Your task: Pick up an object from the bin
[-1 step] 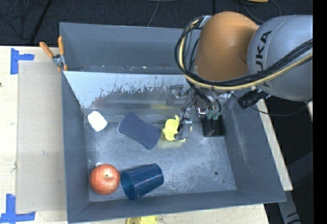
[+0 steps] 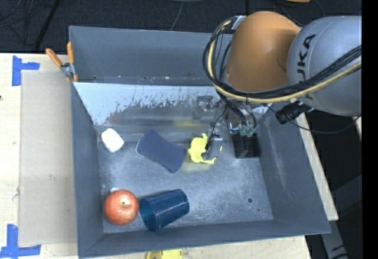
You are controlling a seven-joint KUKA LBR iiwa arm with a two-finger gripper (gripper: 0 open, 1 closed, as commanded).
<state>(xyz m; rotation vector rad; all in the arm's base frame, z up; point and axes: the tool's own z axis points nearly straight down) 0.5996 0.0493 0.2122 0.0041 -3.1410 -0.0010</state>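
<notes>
In the grey bin (image 2: 236, 188) the arm (image 2: 313, 57) hides the right back part from me. A blue cup (image 2: 164, 209) on its side and an apple (image 2: 121, 207) lie at the front left. The gripper (image 2: 214, 144) sits low, just beside a small yellow thing (image 2: 198, 150) in the middle; whether it is released or clenched, I cannot tell.

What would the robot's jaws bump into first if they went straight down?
Probably the small yellow thing mid-bin; the jaws point down right at its right edge. Depth is unclear, so they might slip past onto the bin floor.
</notes>
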